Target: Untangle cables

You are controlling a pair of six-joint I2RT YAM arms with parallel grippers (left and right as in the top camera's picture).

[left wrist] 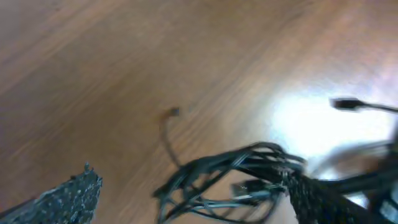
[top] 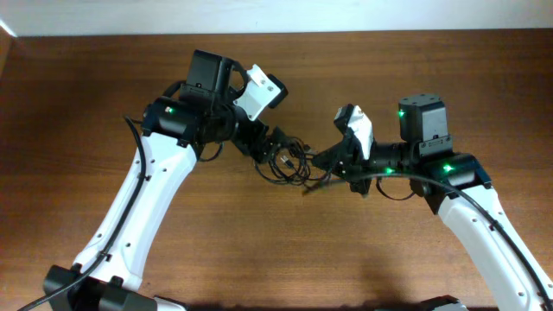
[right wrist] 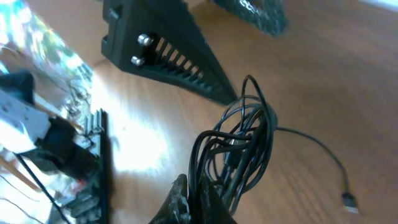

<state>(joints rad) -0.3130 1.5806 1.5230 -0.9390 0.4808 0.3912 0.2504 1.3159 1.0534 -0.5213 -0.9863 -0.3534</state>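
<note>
Right claw (right wrist: pixel 189 208) pinches the tangled cables (right wrist: pixel 239 146); left claw (left wrist: pixel 189 177), spread wide, flanks them. Pulling could tighten the knot or drag the whole bundle through the air.

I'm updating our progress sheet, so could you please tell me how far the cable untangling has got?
Done: nothing looks separated; the cables form one knotted bundle, with one plug end dangling free in the air. In hand: the right end effector is shut on the bundle, while the left end effector stands open next to it. To do: pulling every cord apart.
</note>
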